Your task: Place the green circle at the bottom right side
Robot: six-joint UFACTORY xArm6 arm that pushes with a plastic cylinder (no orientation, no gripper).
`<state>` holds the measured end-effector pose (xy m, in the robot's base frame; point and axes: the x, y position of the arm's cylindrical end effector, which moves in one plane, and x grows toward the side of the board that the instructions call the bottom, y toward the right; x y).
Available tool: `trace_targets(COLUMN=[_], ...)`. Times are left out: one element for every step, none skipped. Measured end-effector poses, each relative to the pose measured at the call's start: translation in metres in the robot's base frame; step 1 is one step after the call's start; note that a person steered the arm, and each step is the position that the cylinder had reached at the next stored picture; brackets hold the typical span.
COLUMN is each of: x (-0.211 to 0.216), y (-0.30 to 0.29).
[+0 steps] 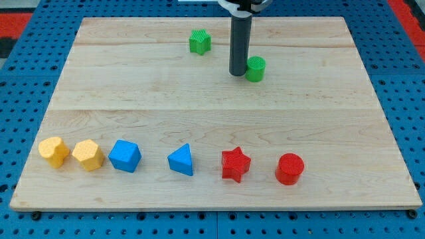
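The green circle is a short green cylinder in the upper middle of the wooden board. My tip stands just to its left, touching or nearly touching its side. The dark rod rises from there to the view's top. A green star lies further up and to the left, apart from the rod.
A row of blocks lies near the board's bottom edge: two yellow blocks, a blue block, a blue triangle, a red star and a red circle. Blue pegboard surrounds the board.
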<state>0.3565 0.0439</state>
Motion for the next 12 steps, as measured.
trace_targets(x=[0.007,0.009,0.009,0.008,-0.013,-0.028,-0.013,-0.006,-0.003,-0.003,0.021,0.041], y=[0.0,0.0,0.0,-0.003,-0.025,0.0,0.022,0.044,0.061,0.071,0.075,0.078])
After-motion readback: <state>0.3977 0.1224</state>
